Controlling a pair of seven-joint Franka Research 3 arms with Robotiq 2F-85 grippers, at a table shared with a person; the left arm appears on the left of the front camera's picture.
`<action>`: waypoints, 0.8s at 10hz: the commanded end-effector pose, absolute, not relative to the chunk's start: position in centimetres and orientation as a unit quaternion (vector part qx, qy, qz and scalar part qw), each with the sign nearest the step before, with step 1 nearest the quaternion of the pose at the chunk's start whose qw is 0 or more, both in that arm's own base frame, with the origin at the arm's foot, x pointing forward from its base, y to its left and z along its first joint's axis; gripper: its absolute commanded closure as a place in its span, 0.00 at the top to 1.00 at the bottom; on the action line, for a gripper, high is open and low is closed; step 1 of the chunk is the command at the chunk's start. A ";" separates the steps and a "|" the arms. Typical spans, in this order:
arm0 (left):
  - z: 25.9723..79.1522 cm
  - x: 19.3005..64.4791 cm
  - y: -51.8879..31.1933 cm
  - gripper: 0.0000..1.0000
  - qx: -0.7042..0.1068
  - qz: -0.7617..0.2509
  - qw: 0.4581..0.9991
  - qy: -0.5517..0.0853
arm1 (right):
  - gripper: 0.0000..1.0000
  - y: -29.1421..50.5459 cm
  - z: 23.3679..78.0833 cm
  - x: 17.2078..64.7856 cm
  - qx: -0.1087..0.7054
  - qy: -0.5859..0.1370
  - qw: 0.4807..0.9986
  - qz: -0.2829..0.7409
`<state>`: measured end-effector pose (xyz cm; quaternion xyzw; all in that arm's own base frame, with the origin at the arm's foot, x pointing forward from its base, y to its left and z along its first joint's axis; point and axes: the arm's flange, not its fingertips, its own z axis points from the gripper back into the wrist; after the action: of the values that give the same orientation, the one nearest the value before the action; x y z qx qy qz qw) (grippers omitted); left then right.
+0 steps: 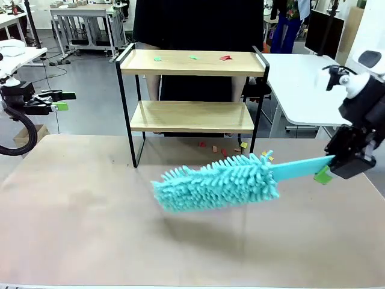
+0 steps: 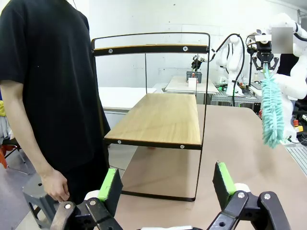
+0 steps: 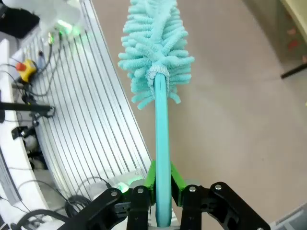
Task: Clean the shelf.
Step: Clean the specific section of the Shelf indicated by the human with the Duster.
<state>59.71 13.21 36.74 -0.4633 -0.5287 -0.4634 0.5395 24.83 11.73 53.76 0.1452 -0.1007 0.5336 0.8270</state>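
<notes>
- The shelf [image 1: 180, 62] stands at the far middle of the table [image 1: 90, 211], with a person [image 1: 198, 24] right behind it on the far side.
- Its top board isn't clean yet: two small green scraps [image 1: 157, 59] lie toward the left and middle, and one red scrap [image 1: 225, 58] toward the right.
- The lower board [image 1: 186, 115] looks bare from the front, so that tier seems done, or never needed it.
- A handful of loose bits [image 1: 224, 150], red and yellow ones, lie on the table by the shelf's right foot. Whether those count as part of the job is anyone's guess, but they're off the shelf.
- The right gripper [image 1: 329, 168] is clamped tight on the flat handle [image 1: 298, 167] of a fluffy teal duster [image 1: 216, 183]. The head points left and hangs over the table on the near side of the shelf, below the top board and clear of the frame.
- The left gripper [image 1: 60, 101] sits way out left, past the table edge, with its jaws spread wide and nothing between them.
- Rough verdict: partway there. The tool is in hand, and what's left is a sweep along the top board to knock those three scraps off.
</notes>
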 end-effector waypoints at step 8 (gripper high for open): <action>36.9 59.5 13.1 1.00 -0.461 -0.467 0.537 -0.530 | 0.12 11.1 53.1 24.7 0.109 -0.092 0.829 0.541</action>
<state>59.71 13.20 36.74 -0.4633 -0.5287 -0.4634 0.5395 24.70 11.36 52.94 0.1163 -0.0880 0.5292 0.8358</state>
